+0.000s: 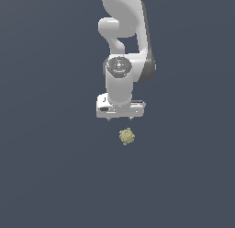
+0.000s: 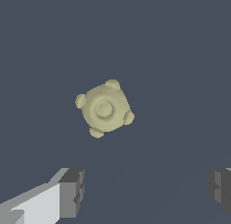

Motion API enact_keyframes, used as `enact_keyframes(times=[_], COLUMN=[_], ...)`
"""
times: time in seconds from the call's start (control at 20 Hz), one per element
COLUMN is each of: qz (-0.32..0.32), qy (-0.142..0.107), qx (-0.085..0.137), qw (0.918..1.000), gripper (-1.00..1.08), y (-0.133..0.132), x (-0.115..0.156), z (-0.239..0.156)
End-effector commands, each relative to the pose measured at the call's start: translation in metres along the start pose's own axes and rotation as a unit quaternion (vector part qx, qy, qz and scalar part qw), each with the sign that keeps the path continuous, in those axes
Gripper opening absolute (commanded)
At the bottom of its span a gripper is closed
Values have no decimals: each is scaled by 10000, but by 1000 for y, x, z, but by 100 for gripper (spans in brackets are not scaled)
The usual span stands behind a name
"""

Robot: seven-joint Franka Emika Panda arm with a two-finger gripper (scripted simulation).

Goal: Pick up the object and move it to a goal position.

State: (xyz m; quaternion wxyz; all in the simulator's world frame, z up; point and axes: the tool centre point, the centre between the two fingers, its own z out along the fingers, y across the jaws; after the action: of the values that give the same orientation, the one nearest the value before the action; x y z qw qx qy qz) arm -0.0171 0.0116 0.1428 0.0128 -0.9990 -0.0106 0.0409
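The pincer [image 2: 144,191] is spread wide, and the object [image 2: 104,109] lies off its line, slightly left of centre in the wrist picture. Descending straight could miss the object or knock it away.

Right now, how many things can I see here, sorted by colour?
Yellowish-tan: 1, the knobbly lump
White: 1, the robot arm with its claw, open, hanging apart from the lump
Total: 2

Ground [image 1: 46,176]: flat, uniform dark slate-blue, fills both views edge to edge. No markings or seams visible. Same plain surface [image 2: 180,60] under the wrist camera. Nothing else resting on it.
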Motion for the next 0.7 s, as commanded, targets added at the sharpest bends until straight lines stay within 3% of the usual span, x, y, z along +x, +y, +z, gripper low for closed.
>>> enact_keyframes(times=[0.0, 0.65], qz=[-3, -870], qy=[2, 147], qx=[-1, -95], qw=[10000, 9961], gripper=[100, 100], y=[0, -12], x=[0, 18], z=[0, 20])
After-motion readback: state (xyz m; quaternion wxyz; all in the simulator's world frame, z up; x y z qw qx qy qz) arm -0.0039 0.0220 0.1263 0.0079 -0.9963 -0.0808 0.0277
